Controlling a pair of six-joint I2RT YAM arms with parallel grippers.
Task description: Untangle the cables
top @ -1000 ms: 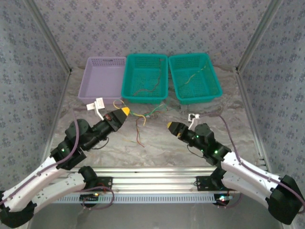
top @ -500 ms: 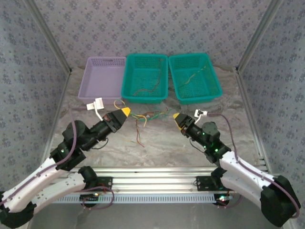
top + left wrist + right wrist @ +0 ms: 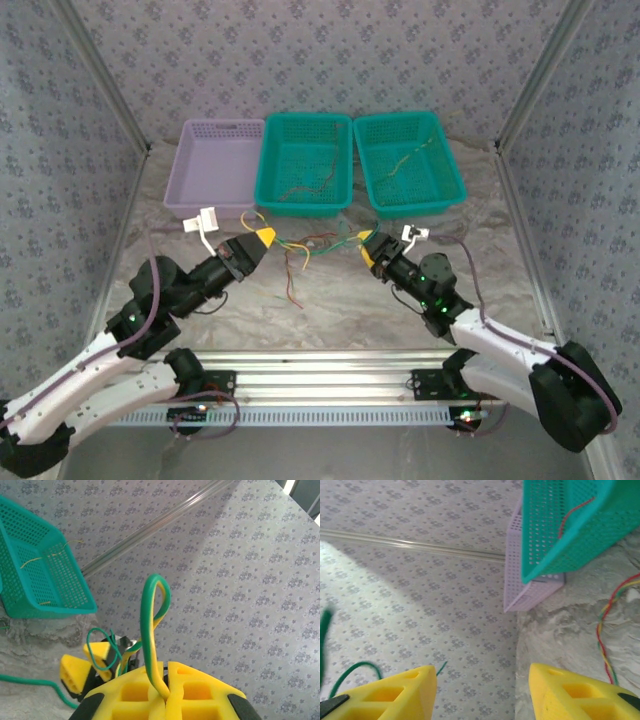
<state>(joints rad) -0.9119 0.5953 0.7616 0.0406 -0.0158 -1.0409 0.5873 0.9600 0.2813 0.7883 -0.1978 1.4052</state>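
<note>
I am keeping the left gripper (image 3: 165, 672) clamped shut on a green-yellow cable (image 3: 150, 615), which is looping up just ahead of its fingertips. The right gripper (image 3: 482, 680) is standing half open, gripping nothing. Between the two, the other cables (image 3: 305, 248) are lying knotted on the table (image 3: 330, 310). Beyond them, the middle basket (image 3: 305, 119) and the right basket (image 3: 400, 118) are each holding a separated wire. I judge the work partly done.
</note>
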